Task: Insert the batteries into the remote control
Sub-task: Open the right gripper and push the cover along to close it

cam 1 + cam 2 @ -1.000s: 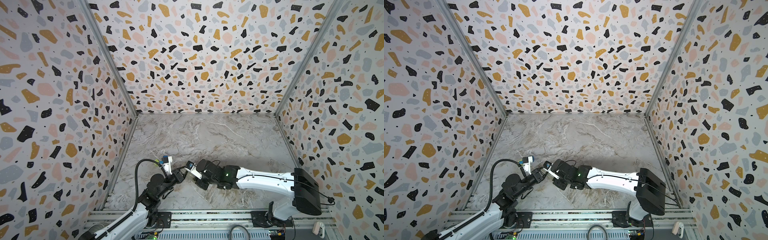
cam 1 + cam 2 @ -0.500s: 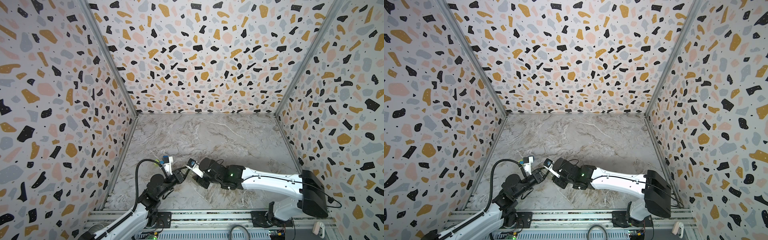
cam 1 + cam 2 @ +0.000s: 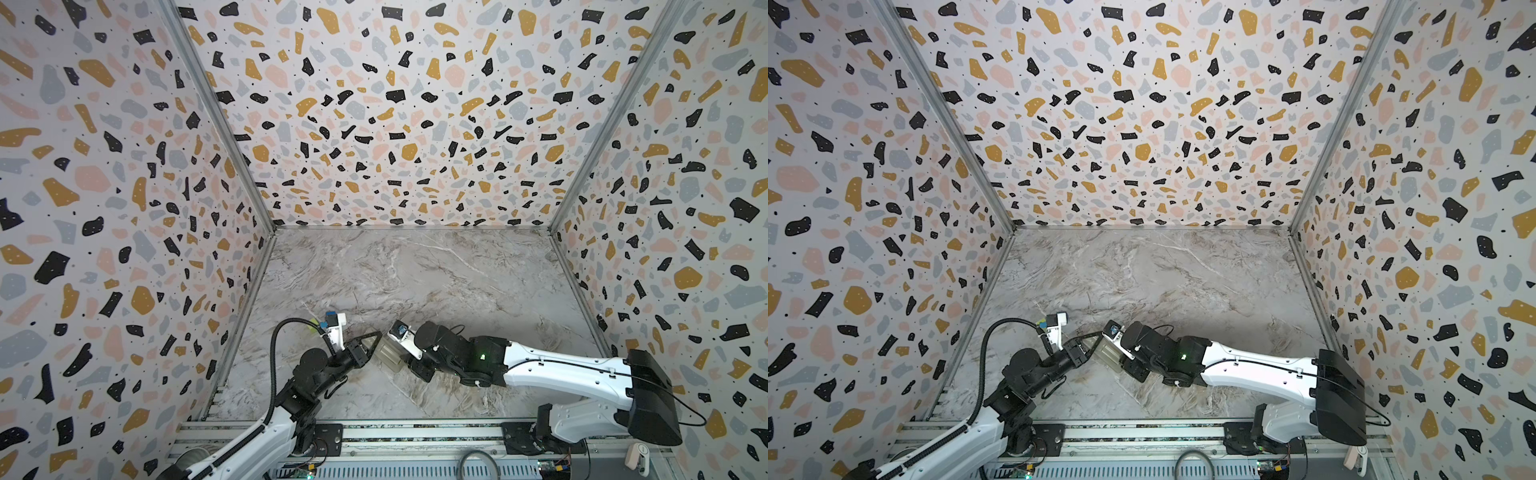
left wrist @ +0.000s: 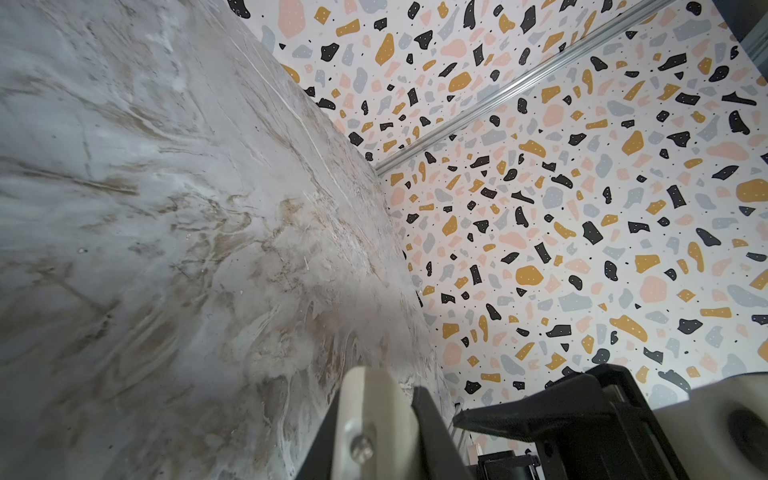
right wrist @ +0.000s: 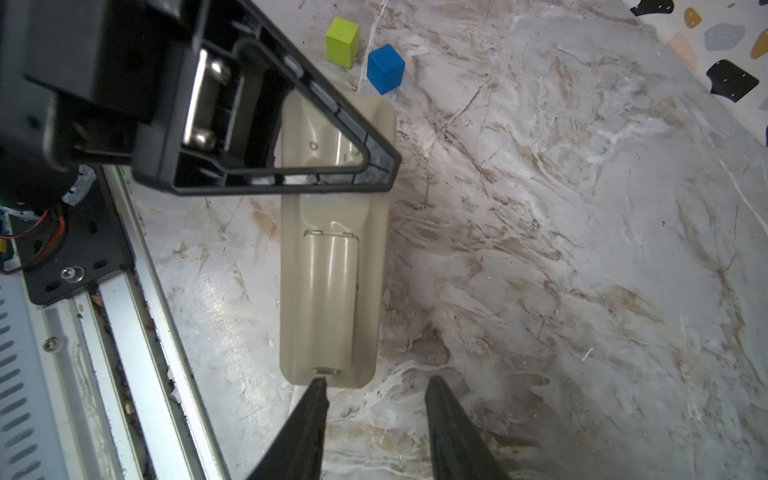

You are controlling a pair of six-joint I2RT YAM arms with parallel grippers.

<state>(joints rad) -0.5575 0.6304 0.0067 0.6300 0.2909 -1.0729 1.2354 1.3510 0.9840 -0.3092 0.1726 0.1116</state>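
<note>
The remote control (image 5: 332, 266) is held off the table, back up, low and left of centre in both top views (image 3: 388, 353), between the grippers. Its long axis runs roughly left to right there, with the battery end toward the right gripper (image 5: 375, 380). The cover sits over the recess and no loose batteries show, so this is probably the cover step. The left gripper (image 5: 390, 166) holds the far half. The right jaws are spread and empty, one tip touching the end notch. The next move likely calls for a careful lengthwise push there.

Remote control (image 3: 390, 353) — left hand (image 3: 375, 337) holding it.
</note>
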